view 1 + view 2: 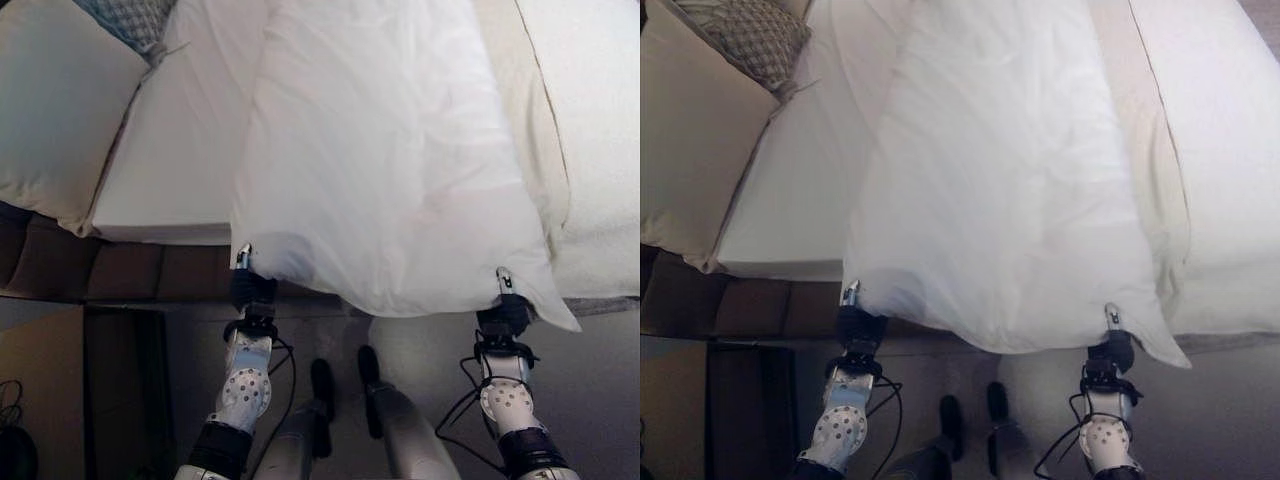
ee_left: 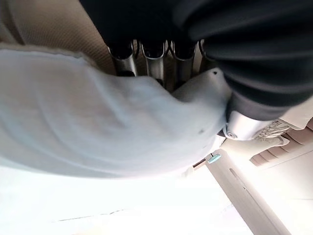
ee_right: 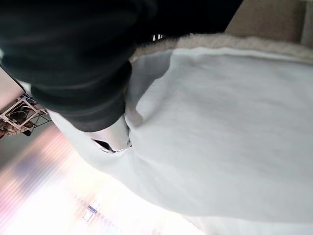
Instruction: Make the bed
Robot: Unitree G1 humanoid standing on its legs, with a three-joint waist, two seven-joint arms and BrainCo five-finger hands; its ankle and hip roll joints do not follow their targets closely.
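You have the white duvet [image 1: 385,170] stretched out over the bed [image 1: 170,160], its near edge hanging off the side of the mattress toward you. Your left hand [image 1: 246,283] sits at the duvet's near left corner, and your right hand [image 1: 506,300] at its near right corner, so the cloth spans between the two. In the left wrist view the fingers [image 2: 146,61] curl over the fold of white cloth, pinching it against the hand (the fabric bunches right under them). In the right wrist view the cloth wraps up against the dark cover and the thumb, gripped there too. Past the duvet's left edge you can see bare sheet, then a cream pillow [image 1: 55,110] at the far left and a patterned cushion [image 1: 755,40] behind it. On the right a cream blanket [image 1: 590,130] lies beside the duvet.
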